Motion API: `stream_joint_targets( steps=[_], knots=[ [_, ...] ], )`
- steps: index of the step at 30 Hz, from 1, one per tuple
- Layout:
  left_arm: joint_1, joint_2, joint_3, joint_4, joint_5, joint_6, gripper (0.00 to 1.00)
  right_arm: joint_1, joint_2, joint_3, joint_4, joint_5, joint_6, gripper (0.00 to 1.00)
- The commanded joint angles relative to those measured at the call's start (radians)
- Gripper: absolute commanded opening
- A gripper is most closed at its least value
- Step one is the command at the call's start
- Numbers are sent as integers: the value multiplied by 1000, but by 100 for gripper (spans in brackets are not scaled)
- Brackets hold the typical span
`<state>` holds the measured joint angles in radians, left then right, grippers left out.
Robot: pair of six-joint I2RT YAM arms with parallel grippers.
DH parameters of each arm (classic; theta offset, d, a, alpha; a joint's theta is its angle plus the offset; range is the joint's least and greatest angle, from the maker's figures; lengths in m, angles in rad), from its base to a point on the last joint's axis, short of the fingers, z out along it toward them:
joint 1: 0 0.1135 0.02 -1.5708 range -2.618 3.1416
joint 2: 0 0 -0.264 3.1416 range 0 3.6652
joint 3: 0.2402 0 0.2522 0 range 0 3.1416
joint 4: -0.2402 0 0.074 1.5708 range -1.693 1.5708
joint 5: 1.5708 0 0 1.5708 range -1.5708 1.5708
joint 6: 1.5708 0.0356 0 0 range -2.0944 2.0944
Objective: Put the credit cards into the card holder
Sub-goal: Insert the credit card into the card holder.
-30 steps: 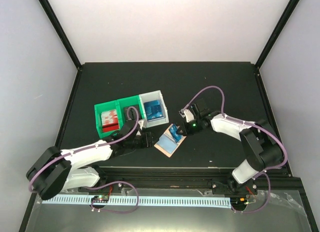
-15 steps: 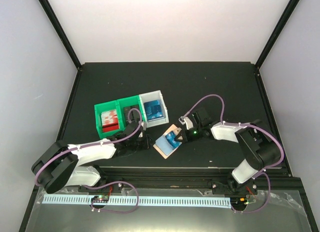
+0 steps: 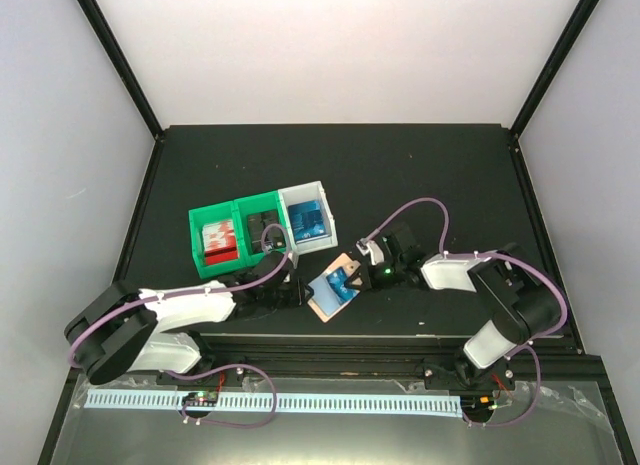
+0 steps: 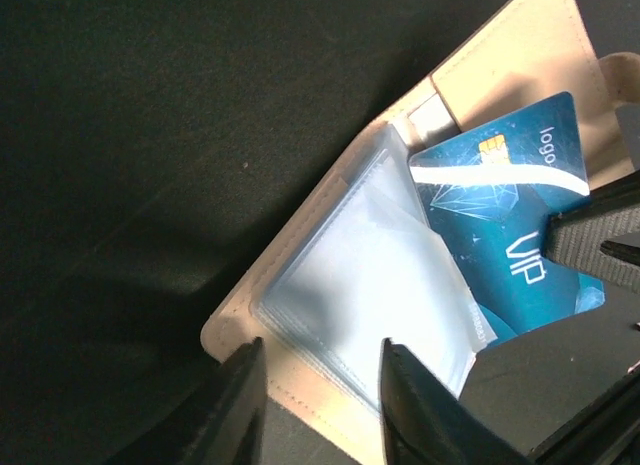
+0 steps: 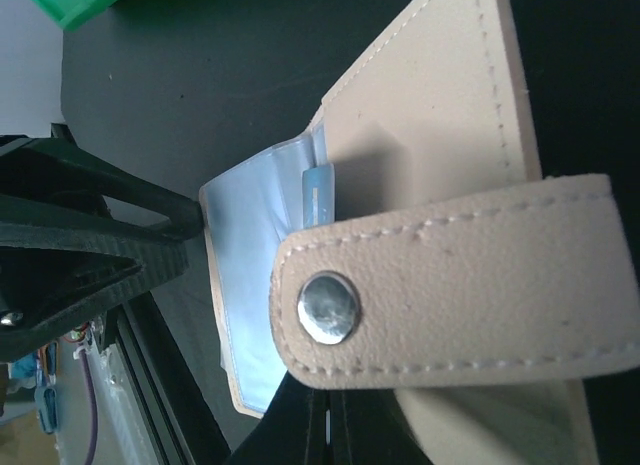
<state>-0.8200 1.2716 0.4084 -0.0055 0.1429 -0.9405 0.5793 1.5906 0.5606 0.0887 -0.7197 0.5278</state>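
Note:
The tan card holder (image 3: 322, 298) lies open on the black table between my two grippers. Its clear sleeves (image 4: 370, 285) fan out from the tan cover. A blue credit card (image 4: 505, 225) marked VIP sits with one edge at the sleeves. My right gripper (image 3: 366, 276) is shut on that card's far end; its dark finger (image 4: 590, 247) shows over the card. In the right wrist view the snap strap (image 5: 450, 285) covers most of the card, and only a blue edge (image 5: 318, 193) shows. My left gripper (image 4: 320, 405) is open, its jaws straddling the holder's near edge.
A white bin (image 3: 326, 207) holding more blue cards (image 3: 307, 222) stands behind the holder. Two green bins (image 3: 196, 237) adjoin it on the left, one with red cards (image 3: 218, 245). The table's front rail (image 3: 340, 345) runs close in front of the holder.
My right gripper has pushed the blue card down and left, toward the sleeves. My left gripper has moved right, up to the holder's edge.

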Motion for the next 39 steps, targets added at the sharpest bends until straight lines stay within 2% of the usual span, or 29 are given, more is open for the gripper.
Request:
stream_joint_targets(
  steps=[1,6,18,23,29,31,39],
  knots=[
    [-17,45,-1,0,-38,-29,28,27,34,-7,12,-2,31,1],
    [-24,78,1,10,-45,-28,24,51,49,3,15,-9,45,1],
    [-34,112,6,21,-51,-23,23,140,83,59,-10,87,67,4],
    [-35,103,9,9,-60,-17,23,156,43,71,-75,177,68,15],
    [-34,89,7,9,-60,-6,23,169,-89,80,-195,313,65,37],
    [-34,85,6,15,-54,-4,23,182,-110,91,-233,352,62,42],
    [-34,85,0,32,-40,0,22,243,-28,166,-288,429,44,43]
  ],
)
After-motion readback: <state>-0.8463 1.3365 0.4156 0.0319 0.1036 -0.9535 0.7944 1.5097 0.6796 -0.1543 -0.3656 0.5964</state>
